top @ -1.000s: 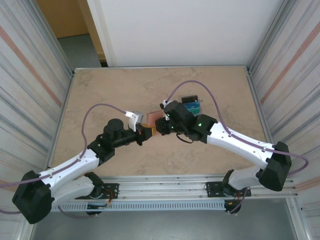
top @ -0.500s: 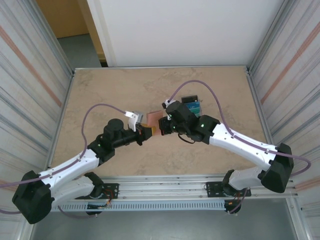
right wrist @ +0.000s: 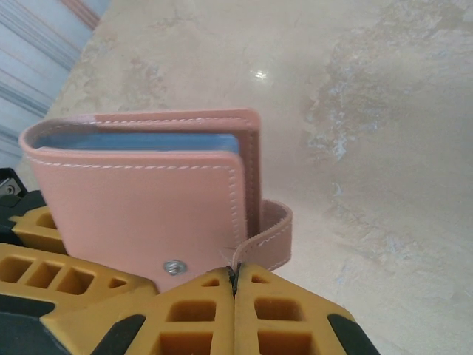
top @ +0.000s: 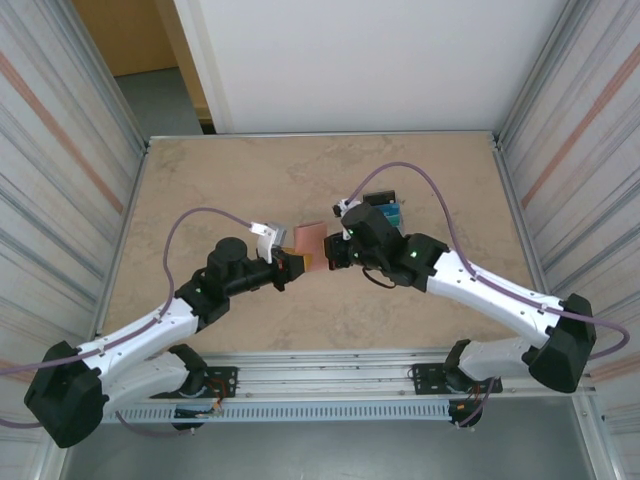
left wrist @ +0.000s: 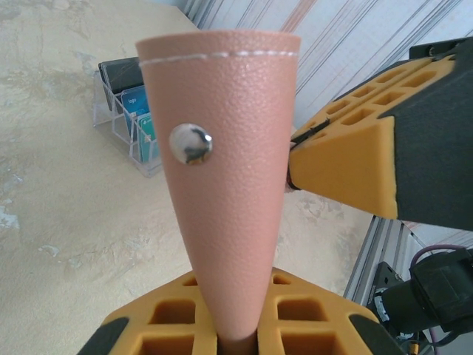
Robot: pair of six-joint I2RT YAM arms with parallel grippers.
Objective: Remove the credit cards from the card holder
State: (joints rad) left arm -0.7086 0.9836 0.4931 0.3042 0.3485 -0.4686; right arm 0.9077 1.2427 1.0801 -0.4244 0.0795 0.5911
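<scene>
Near the middle of the tabletop (top: 220, 190), between the two arms, the card holder (top: 308, 240) is being held from both sides. It is looking like a small, soft wallet made of pinkish-brown leather with tiny bumps all over it. White stitching is running along its edges. It is folded shut, and a strip of light blue (right wrist: 140, 140) is peeking out along the top between the two leather flaps. A little round silver snap (left wrist: 191, 143) is shining on one flap.

A thin leather strap (right wrist: 272, 235) is curling out from the side of the card holder in a loop. The right fingers (right wrist: 236, 296) are pressing tight together, and the end of that strap is going right into the line where they meet, so they are pinching it.

The left fingers (top: 296, 264) are squeezing the lower edge of the card holder, with just enough room between them for the leather. From the left wrist view, the card holder is standing straight up out of those orange pads.

Farther back on the tabletop, just behind the right arm, a clear stand (left wrist: 111, 115) is sitting. Blue and teal credit cards (left wrist: 139, 103) are standing upright inside it, well apart from the card holder.
</scene>
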